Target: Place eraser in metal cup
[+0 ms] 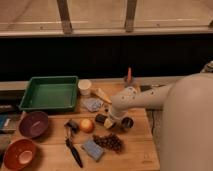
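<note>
On the wooden table [140,150] my gripper [110,121] is down at the middle, at the end of the white arm [145,100] that reaches in from the right. It is shut on the eraser [101,119], a small black block whose left end sticks out beside the fingers, still low at the tabletop. Just right of the gripper stands the metal cup [127,123], tiny and shiny with a dark inside, in full view beside the wrist.
An orange fruit [87,125] lies left of the eraser. In front are dark grapes [110,142], a blue-grey sponge [93,149] and a black-handled utensil [74,150]. A green tray [50,92], a white cup [85,86] and two bowls [33,123] sit to the left.
</note>
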Controlling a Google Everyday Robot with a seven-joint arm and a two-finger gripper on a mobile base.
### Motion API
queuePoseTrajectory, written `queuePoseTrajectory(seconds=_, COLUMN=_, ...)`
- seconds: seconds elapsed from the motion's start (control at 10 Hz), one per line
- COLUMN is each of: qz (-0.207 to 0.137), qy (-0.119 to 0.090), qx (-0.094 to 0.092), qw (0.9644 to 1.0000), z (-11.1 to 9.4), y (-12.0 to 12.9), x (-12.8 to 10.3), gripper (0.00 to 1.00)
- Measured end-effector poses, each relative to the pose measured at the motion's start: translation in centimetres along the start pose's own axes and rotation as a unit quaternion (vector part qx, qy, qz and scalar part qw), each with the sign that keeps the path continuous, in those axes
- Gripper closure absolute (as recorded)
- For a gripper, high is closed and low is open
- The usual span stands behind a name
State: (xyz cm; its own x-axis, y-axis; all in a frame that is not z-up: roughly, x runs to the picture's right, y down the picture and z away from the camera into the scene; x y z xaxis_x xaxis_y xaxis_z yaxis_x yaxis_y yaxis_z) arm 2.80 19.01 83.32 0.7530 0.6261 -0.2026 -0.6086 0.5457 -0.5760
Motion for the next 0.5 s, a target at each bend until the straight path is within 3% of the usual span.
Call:
queuePoseTrajectory(seconds=0.2, qz=-0.001, qy=-0.024, qx=0.006, qw=0.9997, z=-2.6, y=-0.6, x=-0.5, gripper=1.00)
queuePoseTrajectory(seconds=0.5, qz=0.007, qy=-0.055, qx=0.034, qw=0.9979, z=-6.6, y=-3.4, x=-1.1, gripper=1.00)
